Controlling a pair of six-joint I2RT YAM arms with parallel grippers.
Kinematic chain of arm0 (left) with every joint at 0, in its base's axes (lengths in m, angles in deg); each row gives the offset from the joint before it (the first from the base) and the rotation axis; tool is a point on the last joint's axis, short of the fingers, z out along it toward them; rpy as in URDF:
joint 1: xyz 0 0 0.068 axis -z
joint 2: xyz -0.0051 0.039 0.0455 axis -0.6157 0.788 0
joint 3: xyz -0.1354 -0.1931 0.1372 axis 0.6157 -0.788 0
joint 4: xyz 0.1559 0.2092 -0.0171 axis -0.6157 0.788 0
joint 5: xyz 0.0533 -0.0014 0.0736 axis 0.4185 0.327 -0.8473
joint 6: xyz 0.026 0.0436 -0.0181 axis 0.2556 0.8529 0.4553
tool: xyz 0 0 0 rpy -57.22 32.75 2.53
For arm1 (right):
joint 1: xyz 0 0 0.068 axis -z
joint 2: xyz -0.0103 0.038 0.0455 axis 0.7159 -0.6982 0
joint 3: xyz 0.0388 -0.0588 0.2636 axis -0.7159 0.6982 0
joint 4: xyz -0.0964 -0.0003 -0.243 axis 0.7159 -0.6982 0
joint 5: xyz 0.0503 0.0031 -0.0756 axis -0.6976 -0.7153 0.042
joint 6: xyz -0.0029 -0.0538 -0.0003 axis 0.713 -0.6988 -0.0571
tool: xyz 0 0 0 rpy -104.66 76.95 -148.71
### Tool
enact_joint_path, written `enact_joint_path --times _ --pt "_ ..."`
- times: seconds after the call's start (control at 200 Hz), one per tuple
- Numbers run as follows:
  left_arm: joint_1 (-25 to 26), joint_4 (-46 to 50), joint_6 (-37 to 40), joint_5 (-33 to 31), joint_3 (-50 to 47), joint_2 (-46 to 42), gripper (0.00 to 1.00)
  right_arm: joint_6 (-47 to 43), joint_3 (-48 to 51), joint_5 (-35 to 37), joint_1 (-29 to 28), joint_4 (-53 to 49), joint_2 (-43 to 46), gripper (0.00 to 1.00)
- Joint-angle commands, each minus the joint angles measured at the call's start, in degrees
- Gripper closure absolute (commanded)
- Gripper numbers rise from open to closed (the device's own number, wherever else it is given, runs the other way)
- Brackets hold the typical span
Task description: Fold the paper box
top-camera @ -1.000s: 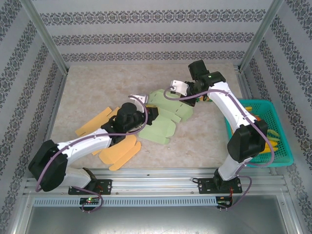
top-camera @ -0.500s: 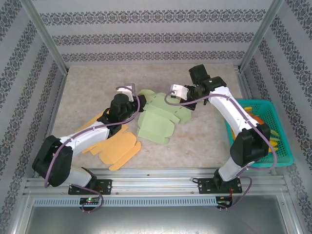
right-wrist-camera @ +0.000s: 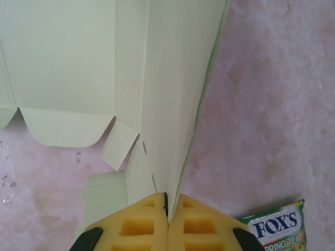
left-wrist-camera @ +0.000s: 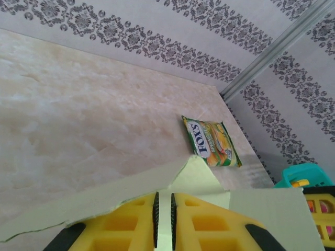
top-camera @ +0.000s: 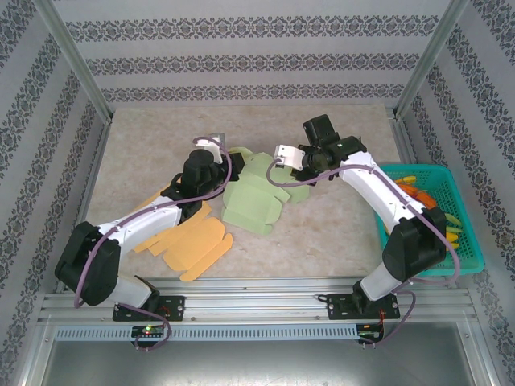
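The paper box (top-camera: 253,201) is a pale green cut-out blank in the middle of the table, partly raised off the surface between the two arms. My left gripper (top-camera: 225,163) holds its left edge. In the left wrist view its yellow fingers (left-wrist-camera: 199,219) are shut on a strip of the green card (left-wrist-camera: 104,197), left gripper (left-wrist-camera: 163,197). My right gripper (top-camera: 299,171) holds the right side. Seen from the right wrist, the right gripper (right-wrist-camera: 167,197) pinches a folded panel edge of the box (right-wrist-camera: 157,63), whose flaps hang over the table.
Several orange paper blanks (top-camera: 193,241) lie under and beside the left arm. A teal basket (top-camera: 459,257) with coloured items stands at the right edge. A Fox's candy packet (left-wrist-camera: 212,141) (right-wrist-camera: 277,227) lies just beyond the box. Metal frame posts flank the table.
The left gripper has swung back and to the left, and the right gripper has barely moved. The green blank has shifted left and bunched upward between them.
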Motion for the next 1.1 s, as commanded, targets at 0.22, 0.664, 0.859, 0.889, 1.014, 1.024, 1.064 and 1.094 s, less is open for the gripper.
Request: enact_joint_path --times 0.22,0.664,0.859,0.889,1.014,1.024,1.064,1.094 --pt "4.41 -1.20 2.53 3.87 5.01 2.22 0.83 5.45 -0.25 2.71 -4.31 2.31 1.05 1.00" --pt "-0.64 1.47 0.30 -1.44 -4.21 -2.45 0.84 5.04 2.72 8.10 -5.52 3.73 1.66 1.00" --pt "-5.10 0.61 -0.37 0.31 -8.96 -4.15 0.83 5.51 2.23 7.20 -5.43 3.52 0.92 1.00" --pt "-5.44 0.71 -0.24 0.18 -9.17 -4.05 0.83 5.64 2.14 6.90 -5.43 3.52 0.79 1.00" --pt "-6.38 0.76 0.16 -0.80 -9.91 -2.79 0.83 5.86 2.31 5.59 -5.42 3.52 0.59 1.00" --pt "-6.45 0.68 0.16 -1.00 -9.92 -2.74 0.83 5.86 2.40 5.43 -5.43 3.56 0.59 1.00" --pt "-6.72 0.46 0.14 -1.58 -10.04 -2.15 0.83 5.77 2.40 4.90 -5.41 3.42 0.61 1.00" --pt "-6.84 0.37 0.21 -2.34 -9.98 -1.69 0.83 5.72 2.40 4.48 -5.42 3.31 0.58 1.00"
